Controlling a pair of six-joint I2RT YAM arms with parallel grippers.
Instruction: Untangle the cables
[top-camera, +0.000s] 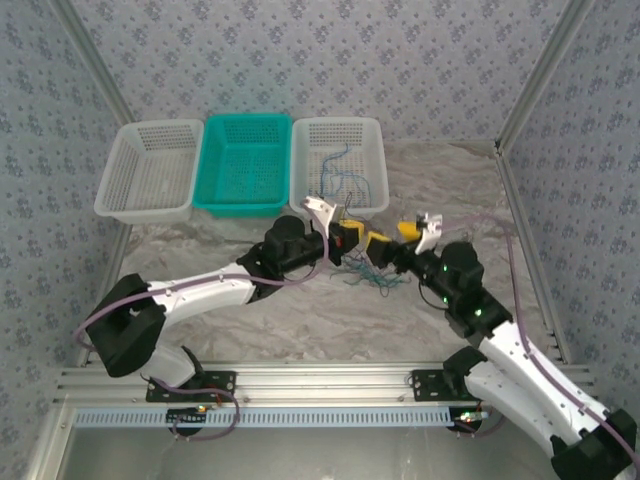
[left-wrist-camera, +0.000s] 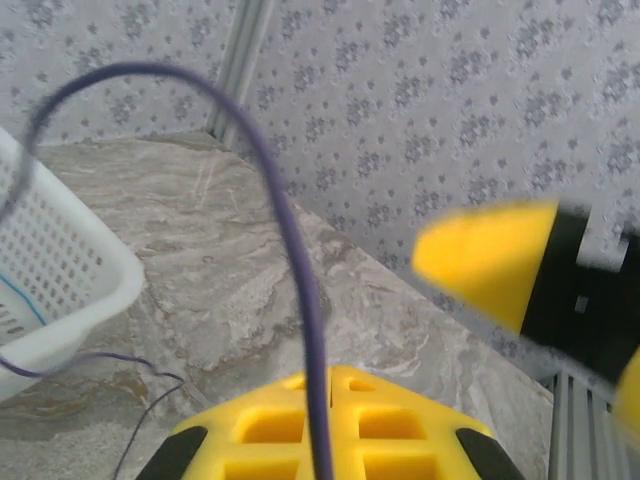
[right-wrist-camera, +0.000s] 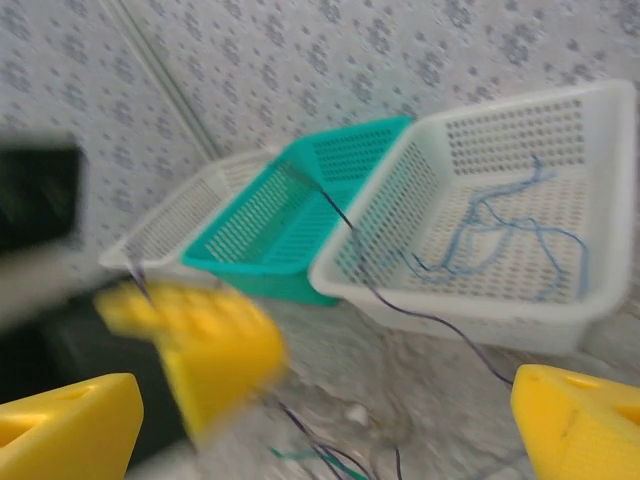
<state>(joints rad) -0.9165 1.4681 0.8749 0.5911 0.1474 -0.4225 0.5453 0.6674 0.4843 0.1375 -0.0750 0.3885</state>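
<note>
A tangle of thin dark, green and blue cables (top-camera: 372, 275) lies on the table between my two grippers. Loose blue cables (top-camera: 352, 182) rest in the right white basket (top-camera: 298, 170). My left gripper (top-camera: 352, 235) is shut on a dark purple cable (left-wrist-camera: 300, 270), which rises from between its yellow fingers (left-wrist-camera: 400, 430) and arcs away to the left. My right gripper (right-wrist-camera: 325, 392) is open, with its yellow fingers (right-wrist-camera: 575, 425) wide apart above the tangle (right-wrist-camera: 330, 458) and a tiny white connector (right-wrist-camera: 355, 412). A dark cable (right-wrist-camera: 400, 305) runs across the basket front (right-wrist-camera: 450, 315).
Three baskets stand in a row at the back: white (top-camera: 112, 195), teal (top-camera: 245, 208) and the white one with blue cables. The right gripper's blurred yellow finger (left-wrist-camera: 490, 260) is close to the left gripper. Metal frame posts (top-camera: 525, 95) and patterned walls enclose the table.
</note>
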